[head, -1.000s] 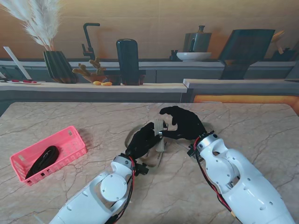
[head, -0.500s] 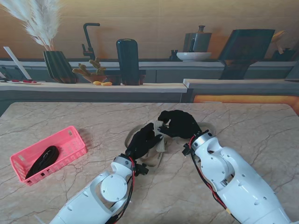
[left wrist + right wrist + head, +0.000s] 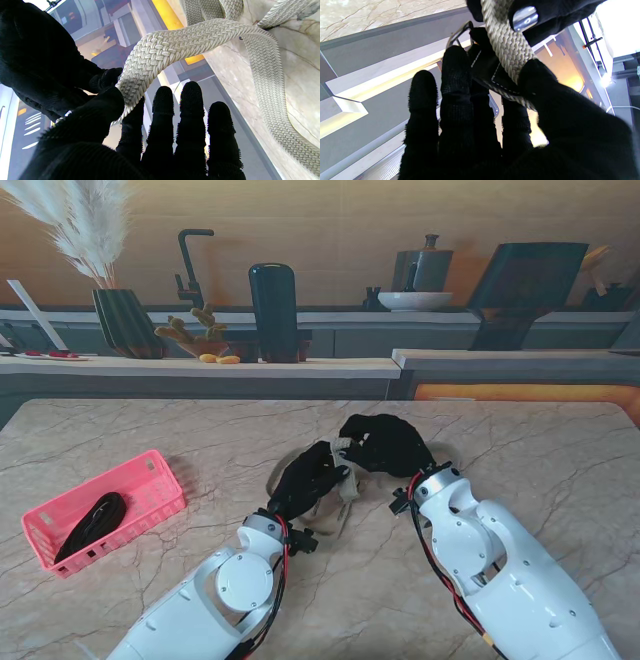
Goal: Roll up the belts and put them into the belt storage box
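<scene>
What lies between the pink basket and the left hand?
Bare marble table only, in the stand view, between pink basket and left hand.

The woven belt (image 3: pixel 175 45) is cream, and the basket (image 3: pixel 150 480) is pink. The table (image 3: pixel 560 450) is beige marble with brown veins, and both gloved hands (image 3: pixel 305 478) are black.

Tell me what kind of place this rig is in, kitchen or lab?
Most likely a kitchen, or a mock-up of one. A black faucet rises from the back counter, a white bowl and a lidded pot sit farther along, and the work surface is a marble table.
</scene>
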You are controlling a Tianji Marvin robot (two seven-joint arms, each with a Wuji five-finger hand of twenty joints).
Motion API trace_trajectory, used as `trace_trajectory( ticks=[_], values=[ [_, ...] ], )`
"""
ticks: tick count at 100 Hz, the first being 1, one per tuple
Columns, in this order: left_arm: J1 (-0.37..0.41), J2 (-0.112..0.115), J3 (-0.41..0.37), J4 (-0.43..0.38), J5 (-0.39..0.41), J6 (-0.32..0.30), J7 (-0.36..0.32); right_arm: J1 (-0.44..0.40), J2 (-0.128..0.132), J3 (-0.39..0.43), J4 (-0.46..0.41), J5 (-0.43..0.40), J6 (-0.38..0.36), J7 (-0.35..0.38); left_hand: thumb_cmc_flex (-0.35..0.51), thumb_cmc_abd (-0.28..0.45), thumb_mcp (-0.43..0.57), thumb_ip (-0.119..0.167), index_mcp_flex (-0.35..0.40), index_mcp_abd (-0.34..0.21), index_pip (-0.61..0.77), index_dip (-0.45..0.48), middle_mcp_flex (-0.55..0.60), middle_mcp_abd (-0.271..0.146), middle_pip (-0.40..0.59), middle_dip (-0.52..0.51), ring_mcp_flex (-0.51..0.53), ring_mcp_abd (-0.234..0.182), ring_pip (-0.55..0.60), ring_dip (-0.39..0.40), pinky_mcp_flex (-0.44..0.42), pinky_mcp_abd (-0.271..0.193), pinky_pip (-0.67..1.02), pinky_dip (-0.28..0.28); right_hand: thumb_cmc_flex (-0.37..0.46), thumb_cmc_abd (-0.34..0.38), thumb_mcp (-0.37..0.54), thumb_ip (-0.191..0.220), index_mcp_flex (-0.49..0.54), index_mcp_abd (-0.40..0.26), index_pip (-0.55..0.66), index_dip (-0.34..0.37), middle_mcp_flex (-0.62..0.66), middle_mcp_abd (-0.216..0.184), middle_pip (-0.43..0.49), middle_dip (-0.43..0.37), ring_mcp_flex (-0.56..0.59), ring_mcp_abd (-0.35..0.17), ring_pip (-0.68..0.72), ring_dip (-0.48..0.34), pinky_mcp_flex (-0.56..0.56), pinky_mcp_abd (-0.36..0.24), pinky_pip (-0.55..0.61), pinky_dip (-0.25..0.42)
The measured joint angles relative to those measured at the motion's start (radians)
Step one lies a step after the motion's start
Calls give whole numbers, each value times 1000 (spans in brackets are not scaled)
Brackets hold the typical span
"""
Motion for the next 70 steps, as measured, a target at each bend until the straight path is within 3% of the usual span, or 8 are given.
trace_trajectory(
  ticks=[19, 32, 42, 62, 70],
  values=[
    [-1, 0, 1, -2, -9, 25, -6, -1, -7, -7, 5, 47, 1, -2, -27, 20, -6, 0, -71, 2, -103, -34, -187, 3, -151, -141, -135, 0, -95, -49, -49, 0, -39, 0, 13, -1, -11, 0, -8, -1, 0, 12, -9, -28, -11, -5, 0, 17, -50, -15, 1, 0, 0, -4],
    [0, 2, -4, -11, -15, 59, -29, -1, -9, -6, 11, 45, -11, 1, -64, 12, -36, 1, -93, -8, -189, -91, -323, 45, -262, -239, -282, -1, -277, -147, -112, 0, -132, -22, 13, 2, -31, 1, -17, -1, 0, 28, -12, -24, -40, -16, -15, 22, -97, -27, -59, 19, -22, -13],
    [1, 6, -12, -20, -14, 70, -48, -5, -8, 4, 11, 9, -29, 2, -89, -34, -43, 1, -93, -9, -266, -142, -385, 66, -317, -294, -360, -1, -391, -217, -153, -5, -238, -51, 9, 19, -50, 1, -19, -25, -5, 37, -29, -28, -93, -30, -111, 27, -131, -42, -173, 75, -93, -23],
    [4, 14, -27, -32, -9, 87, -64, -16, -1, 18, -4, -28, -66, 1, -130, -88, -38, 1, -95, -64, -348, -194, -446, 86, -368, -350, -437, -5, -498, -317, -194, -31, -392, -106, -17, 27, -49, 1, -21, -45, -23, 44, -128, -41, -154, -40, -314, 25, -190, -121, -346, 82, -233, -40],
    [5, 16, -31, -37, -9, 102, -69, -19, 1, 21, -11, -38, -73, -3, -144, -90, -37, 1, -94, -65, -358, -194, -453, 89, -377, -358, -448, -6, -513, -324, -196, -32, -404, -112, -20, 27, -49, 1, -21, -57, -24, 44, -142, -73, -154, -40, -367, 25, -218, -151, -368, 87, -254, -40]
  ],
)
